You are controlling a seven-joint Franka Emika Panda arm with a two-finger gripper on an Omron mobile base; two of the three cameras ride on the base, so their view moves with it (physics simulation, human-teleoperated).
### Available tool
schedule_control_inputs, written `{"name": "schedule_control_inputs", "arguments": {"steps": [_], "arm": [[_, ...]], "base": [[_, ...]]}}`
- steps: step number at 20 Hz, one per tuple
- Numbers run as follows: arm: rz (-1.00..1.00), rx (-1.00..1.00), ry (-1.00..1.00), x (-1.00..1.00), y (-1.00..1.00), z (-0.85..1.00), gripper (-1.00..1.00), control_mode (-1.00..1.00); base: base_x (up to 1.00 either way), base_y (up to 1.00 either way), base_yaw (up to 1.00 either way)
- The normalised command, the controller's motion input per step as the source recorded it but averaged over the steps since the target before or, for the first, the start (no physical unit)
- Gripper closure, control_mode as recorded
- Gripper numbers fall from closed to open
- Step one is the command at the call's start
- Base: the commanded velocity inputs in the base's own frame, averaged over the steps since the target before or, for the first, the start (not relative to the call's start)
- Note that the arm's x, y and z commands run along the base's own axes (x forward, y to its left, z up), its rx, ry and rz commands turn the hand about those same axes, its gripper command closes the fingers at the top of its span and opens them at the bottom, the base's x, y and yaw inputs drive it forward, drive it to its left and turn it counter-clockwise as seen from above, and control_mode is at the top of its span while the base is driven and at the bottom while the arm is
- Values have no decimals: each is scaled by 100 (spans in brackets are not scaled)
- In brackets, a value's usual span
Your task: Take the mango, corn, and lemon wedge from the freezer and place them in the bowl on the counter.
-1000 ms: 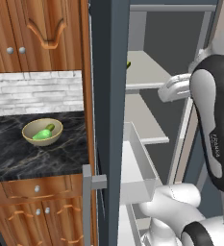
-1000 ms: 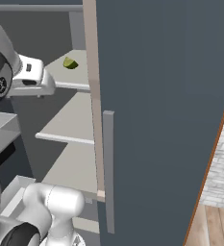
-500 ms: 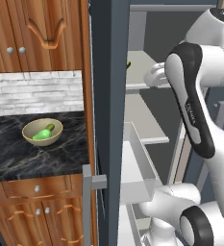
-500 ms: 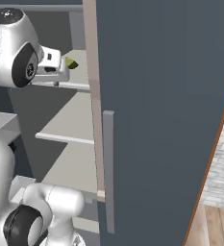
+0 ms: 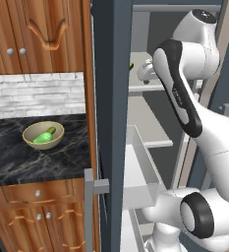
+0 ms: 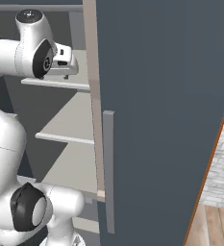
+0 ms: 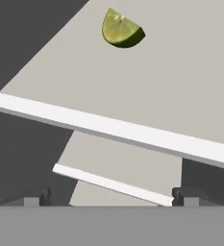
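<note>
**Yellow-green wedge lies ahead of the open gripper**

Yellow-green, the lemon wedge (image 7: 121, 30) sits well back on the freezer (image 5: 111, 74) shelf (image 7: 132, 91), apart from its front edge, rind towards the right. The gripper (image 7: 111, 196) hangs before that edge, jaws spread wide and empty. The wedge lies straight ahead and slightly above, so the reach goes forward over the edge.

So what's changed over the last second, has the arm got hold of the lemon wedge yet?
Not yet. The arm has swung up and reached deeper into the freezer toward the upper shelf; the gripper now faces the lemon wedge with jaws open, short of it. Unchanged: the wedge on its shelf, the bowl on the counter holding a green item.
</note>
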Motion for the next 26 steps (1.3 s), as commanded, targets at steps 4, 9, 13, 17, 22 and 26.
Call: {"name": "schedule_control_inputs", "arguments": {"steps": [4, 9, 13, 17, 22, 26], "arm": [[0, 5, -2, 32, 1, -11, -100, -100], [0, 6, -8, 23, 15, -4, -100, -100], [0, 3, -10, 45, 28, 0, -100, -100], [2, 4, 0, 63, 2, 7, -100, -100], [2, 0, 0, 60, 0, 0, -100, -100], [0, 0, 3, 53, 0, 0, -100, -100]], "base": [[0, 0, 0], [0, 0, 0], [0, 0, 0], [0, 0, 0], [0, 0, 0], [0, 0, 0]]}}
